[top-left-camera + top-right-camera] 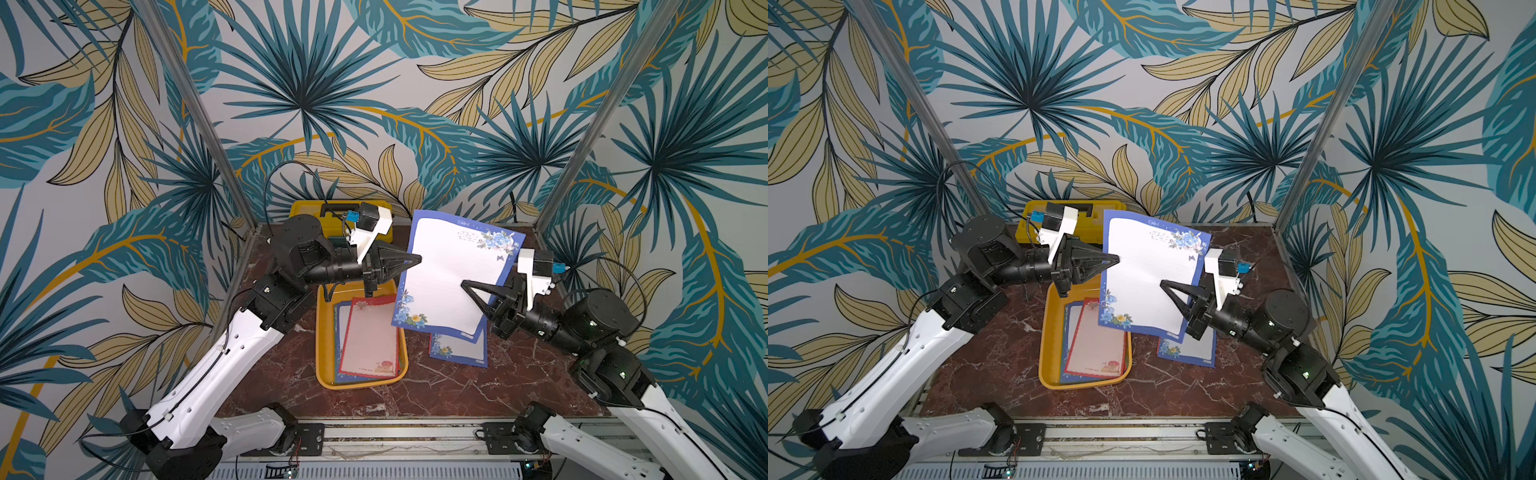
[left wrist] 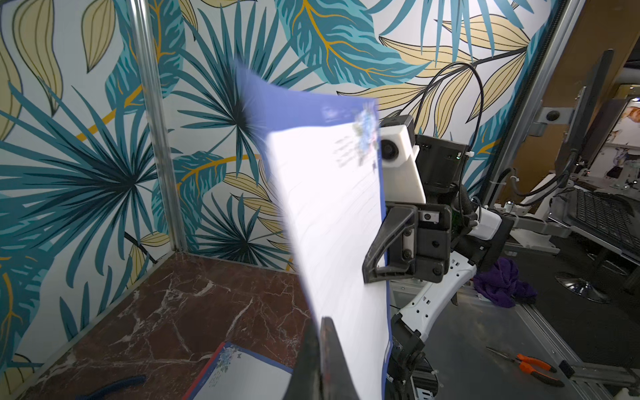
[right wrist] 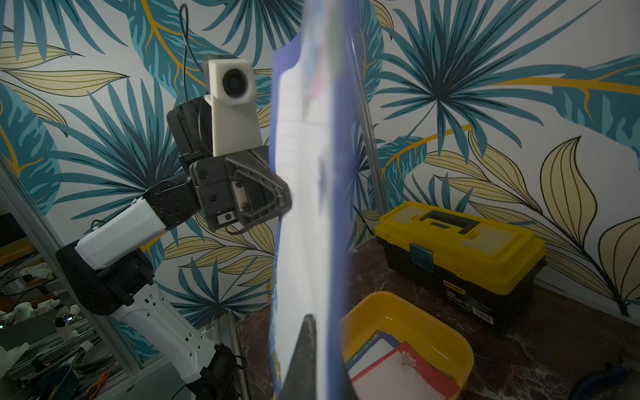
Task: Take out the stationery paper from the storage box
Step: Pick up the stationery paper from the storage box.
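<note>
Item: blue floral sheet (image 1: 453, 266), mid-frame, aloft; left gripper (image 1: 417, 259) and right gripper (image 1: 466, 285) both clamped on it. Step: handover. Next, likely: left releases, clear of storage box (image 1: 322, 332).

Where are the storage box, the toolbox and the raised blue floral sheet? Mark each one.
storage box (image 1: 324, 332): in a top view, on its bare long rim.
toolbox (image 3: 485, 249): right wrist view, on the yellow lid.
blue floral sheet (image 1: 453, 270): in a top view, on its white centre.

The shallow orange-yellow plastic tray (image 1: 319, 332) stands in the middle of the dark red marble table (image 1: 457, 390), with a red-bordered paper sheet (image 1: 370, 336) on top of others in it. Behind it stands the yellow-lidded black plastic toolbox (image 1: 301, 208). Right of the tray a blue floral paper sheet (image 1: 461, 353) lies flat. Above it a second blue floral sheet (image 1: 453, 266) is pinched between the left gripper (image 1: 417, 259) and the right gripper (image 1: 465, 284).
</note>
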You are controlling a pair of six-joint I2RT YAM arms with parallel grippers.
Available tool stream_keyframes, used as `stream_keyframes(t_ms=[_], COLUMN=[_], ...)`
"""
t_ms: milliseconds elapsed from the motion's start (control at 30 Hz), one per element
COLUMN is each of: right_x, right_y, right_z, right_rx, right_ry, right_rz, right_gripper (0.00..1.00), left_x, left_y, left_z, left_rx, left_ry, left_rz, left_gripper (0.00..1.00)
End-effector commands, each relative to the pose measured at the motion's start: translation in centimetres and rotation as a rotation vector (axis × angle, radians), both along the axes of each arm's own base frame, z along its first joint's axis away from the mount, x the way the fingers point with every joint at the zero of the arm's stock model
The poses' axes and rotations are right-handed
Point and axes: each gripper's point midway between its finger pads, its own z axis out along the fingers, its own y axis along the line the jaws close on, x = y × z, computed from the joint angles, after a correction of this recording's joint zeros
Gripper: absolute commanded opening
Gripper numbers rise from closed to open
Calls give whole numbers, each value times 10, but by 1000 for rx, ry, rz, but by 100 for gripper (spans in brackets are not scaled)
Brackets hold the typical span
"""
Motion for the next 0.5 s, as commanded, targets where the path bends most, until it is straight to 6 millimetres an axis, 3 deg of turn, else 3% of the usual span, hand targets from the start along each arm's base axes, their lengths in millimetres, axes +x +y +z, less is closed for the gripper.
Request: stream_keyframes(t_ms=[0, 167, 200, 300, 467], right_x=[-2, -15, -16, -15, -15], right_y=[-15, -21, -20, -22, -17], right_z=[8, 20, 14, 5, -14], right_rx=[51, 48, 29, 5, -39], right_ry=[7, 5, 27, 56, 92], right_rz=[-59, -37, -35, -44, -25], right_gripper=[0, 0, 0, 0, 0], left_x=[-3, 7, 10, 22, 43], left_y=[1, -5, -7, -13, -19], left_z=[13, 15, 14, 8, -3], left_rx=[-26, -29, -26, -20, -16], left_ry=[-11, 1, 7, 46, 146], left_rz=[-26, -19, -14, 0, 59], left_gripper=[0, 1, 7, 9, 6])
